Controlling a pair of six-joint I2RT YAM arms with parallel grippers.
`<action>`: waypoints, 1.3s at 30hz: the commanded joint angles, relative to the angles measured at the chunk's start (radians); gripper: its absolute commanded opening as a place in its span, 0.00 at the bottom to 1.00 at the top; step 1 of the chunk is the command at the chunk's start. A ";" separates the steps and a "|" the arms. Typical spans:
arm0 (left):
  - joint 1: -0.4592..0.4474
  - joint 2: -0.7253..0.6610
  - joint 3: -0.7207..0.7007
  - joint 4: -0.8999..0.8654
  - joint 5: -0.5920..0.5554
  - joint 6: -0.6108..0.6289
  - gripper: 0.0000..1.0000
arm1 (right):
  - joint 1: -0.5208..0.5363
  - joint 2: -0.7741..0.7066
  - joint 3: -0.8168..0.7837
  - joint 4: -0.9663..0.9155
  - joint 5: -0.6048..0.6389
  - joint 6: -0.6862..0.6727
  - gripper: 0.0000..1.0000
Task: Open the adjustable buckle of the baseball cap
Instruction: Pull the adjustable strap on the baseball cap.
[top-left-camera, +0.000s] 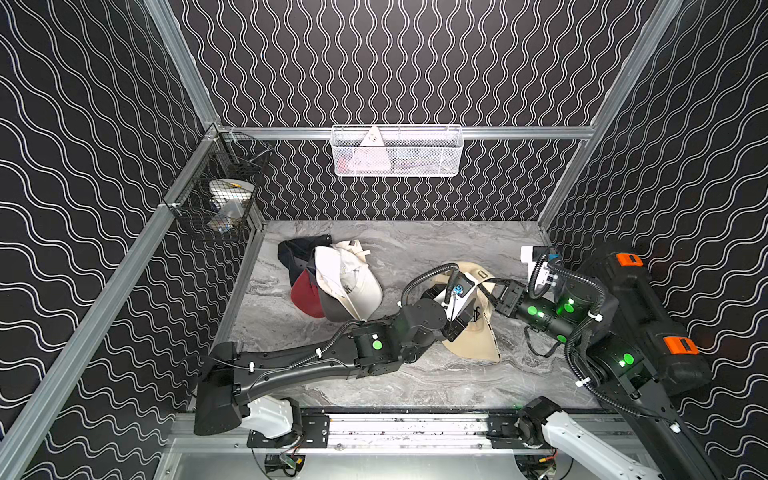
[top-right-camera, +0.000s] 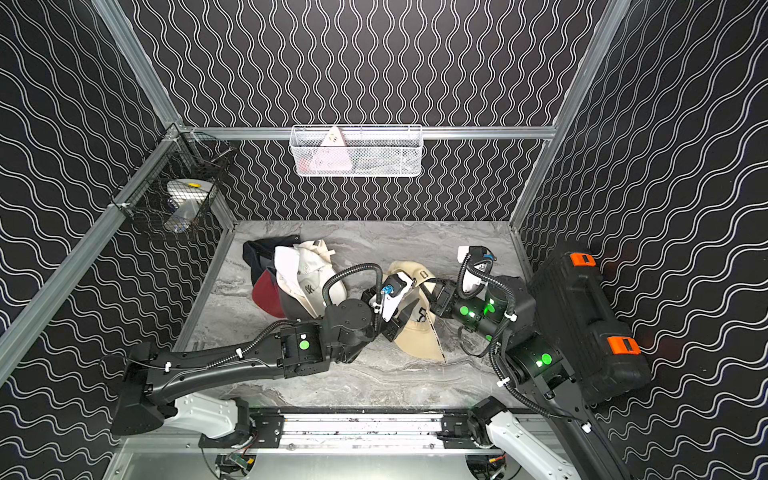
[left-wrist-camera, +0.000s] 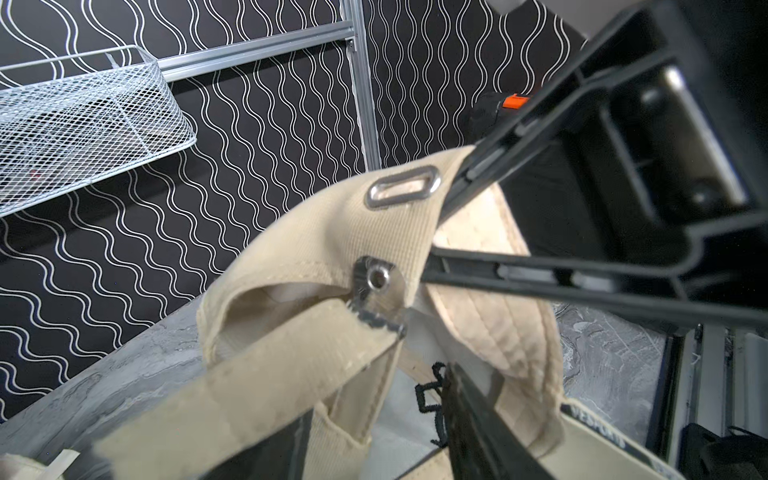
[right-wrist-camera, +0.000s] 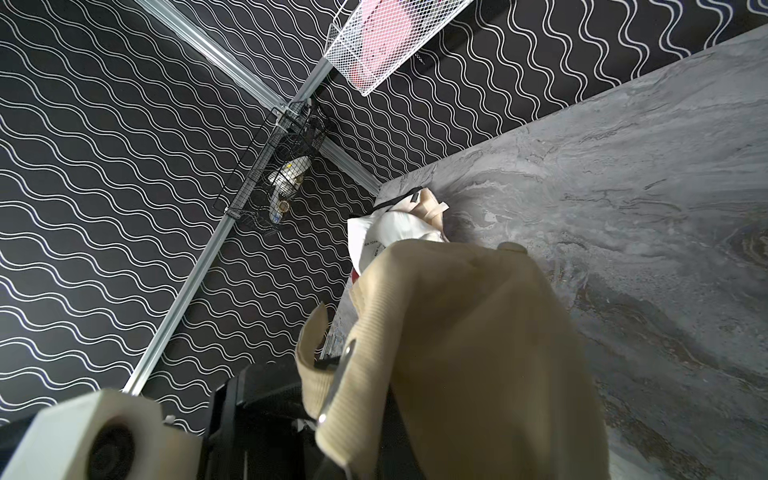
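Observation:
A beige baseball cap (top-left-camera: 473, 345) (top-right-camera: 419, 336) lies right of the table's middle, its back lifted between both grippers. In the left wrist view its strap (left-wrist-camera: 249, 382) runs to a metal buckle (left-wrist-camera: 376, 286), with a metal slot eyelet (left-wrist-camera: 403, 191) beyond it. My right gripper (left-wrist-camera: 444, 224) (top-left-camera: 496, 291) is shut on the cap's back band beside the eyelet. The left gripper (left-wrist-camera: 378, 399) (top-left-camera: 457, 328) reaches in under the strap, jaws apart; the strap drapes over one finger (left-wrist-camera: 270, 449). In the right wrist view cap fabric (right-wrist-camera: 478, 353) hides that gripper's fingers; the eyelet's edge (right-wrist-camera: 336, 382) shows.
A pile of other caps (top-left-camera: 332, 282) lies at the back left of the marble table (top-left-camera: 415, 386). A black case with orange latches (top-left-camera: 648, 316) stands along the right wall. A white mesh basket (top-left-camera: 397, 151) hangs on the back wall, a black wire basket (top-left-camera: 224, 195) on the left.

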 joint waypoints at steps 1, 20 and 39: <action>0.000 -0.006 0.002 0.048 -0.021 0.022 0.51 | 0.000 -0.003 0.010 0.015 -0.013 0.007 0.00; 0.000 -0.017 -0.024 0.108 -0.011 0.048 0.27 | 0.000 -0.015 -0.004 -0.001 -0.031 0.011 0.00; 0.000 -0.043 0.054 -0.088 0.056 0.024 0.00 | 0.000 -0.003 -0.003 -0.108 0.019 -0.141 0.04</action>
